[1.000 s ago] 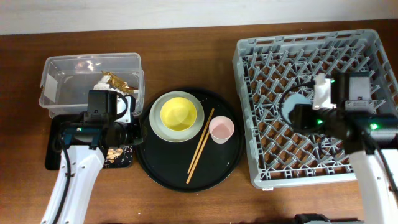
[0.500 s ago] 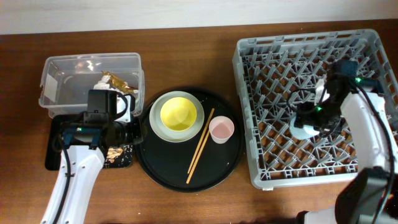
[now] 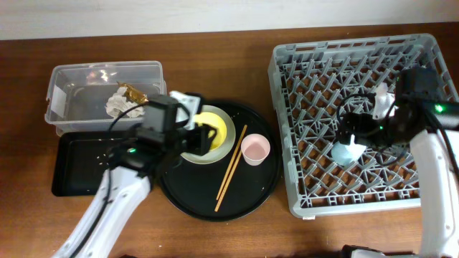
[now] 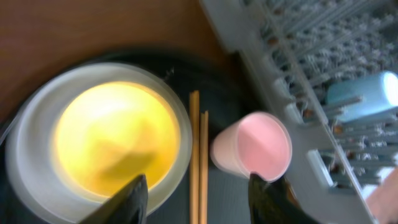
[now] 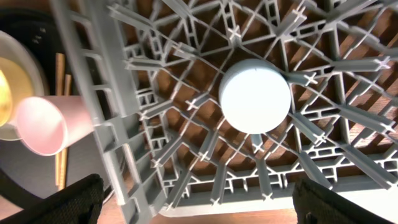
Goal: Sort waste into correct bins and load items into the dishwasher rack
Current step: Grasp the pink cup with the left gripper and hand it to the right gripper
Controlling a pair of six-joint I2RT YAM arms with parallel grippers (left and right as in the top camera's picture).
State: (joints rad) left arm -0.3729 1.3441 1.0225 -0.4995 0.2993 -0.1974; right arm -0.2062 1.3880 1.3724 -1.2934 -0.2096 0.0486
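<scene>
The small yellow bowl [image 3: 206,131] sits nested in the pale grey-green round plate [image 3: 224,117], left of centre in the overhead frame. The two wooden chopsticks [image 3: 231,168] lie just beside the plate's right rim, and the pink cup [image 3: 255,149] stands just right of them. All four rest on the large round black tray [image 3: 262,190]. The left end effector [image 4: 196,200] hovers over the middle of the bowl, its fingers about half open and holding nothing.

On the right of the frame, the light blue cup [image 5: 255,94] is in the large square grey plastic rack [image 3: 287,79], base up among the pegs. The right end effector [image 5: 205,204] is above it, wide apart and empty. At upper left, the clear rectangular plastic tub [image 3: 57,82] holds a crumpled white napkin [image 3: 115,106] and a shiny gold-brown wrapper [image 3: 133,92]. The shallow black rectangular tray [image 3: 75,168] lies just below it on the table [image 3: 215,50].

The bowl looks like the next pick, and its smooth, curved wall is the main risk. A pinch on the thin rim could slip, or drag the plate along beneath it. A finger coming down too far right would nudge the chopsticks, which could roll against the pink cup. On the right side, an open finger could snag a peg and tip the blue cup.
</scene>
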